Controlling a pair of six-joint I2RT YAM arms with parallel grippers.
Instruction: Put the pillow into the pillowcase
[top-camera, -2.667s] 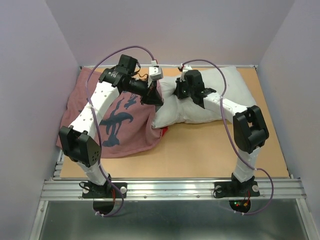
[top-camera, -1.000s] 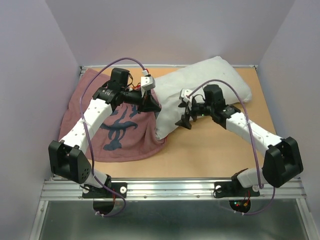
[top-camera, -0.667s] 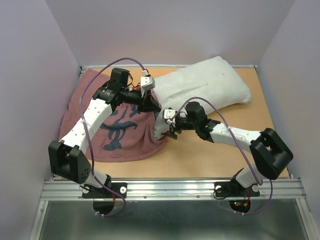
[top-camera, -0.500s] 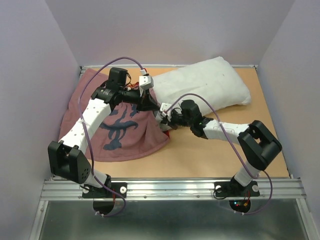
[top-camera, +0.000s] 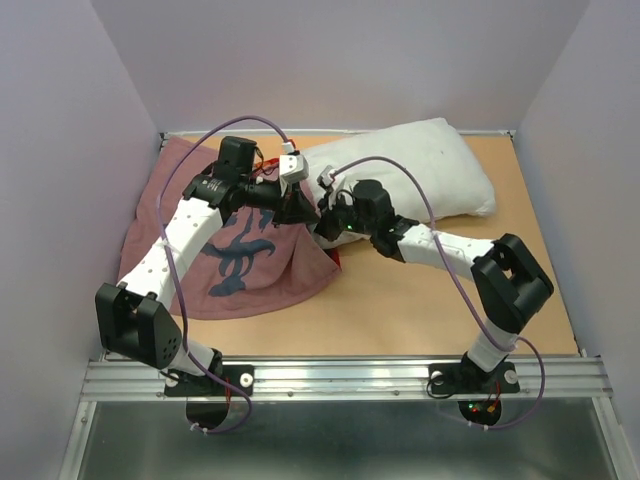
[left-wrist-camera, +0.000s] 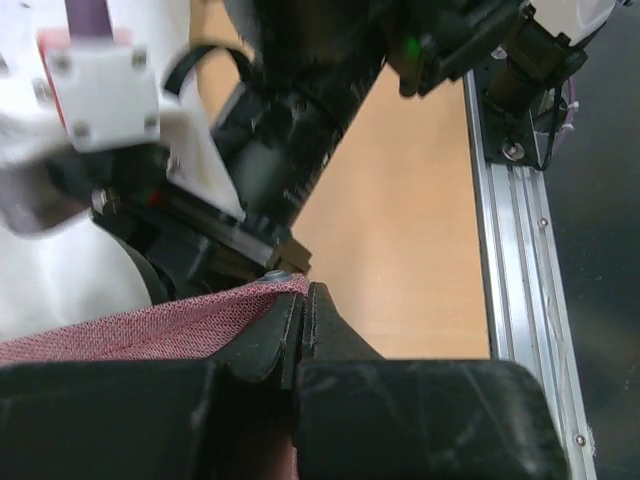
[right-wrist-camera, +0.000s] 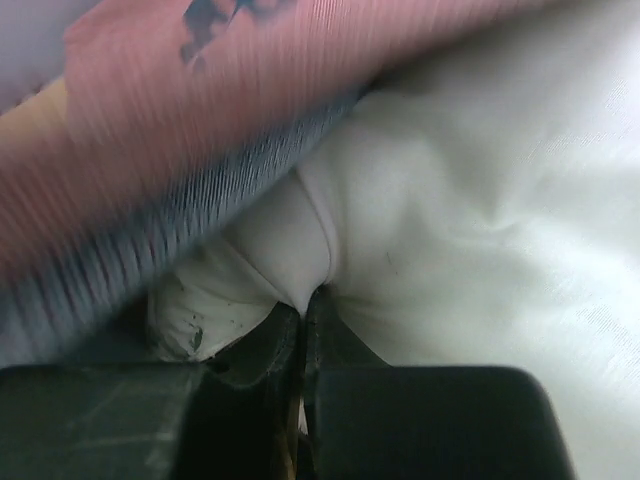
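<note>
Table: pillowcase lies spread, blue-character face up. Left gripper is at the pillowcase's right edge, jaws pinched tight on the pink cloth, edge raised. Pillow lies to the right of the pillowcase, its left end meeting the raised edge. Right gripper is just right of that edge, jaws pressed together on a fold of pillow fabric. In the right wrist view, pillowcase cloth overlies the pillow corner.
</note>
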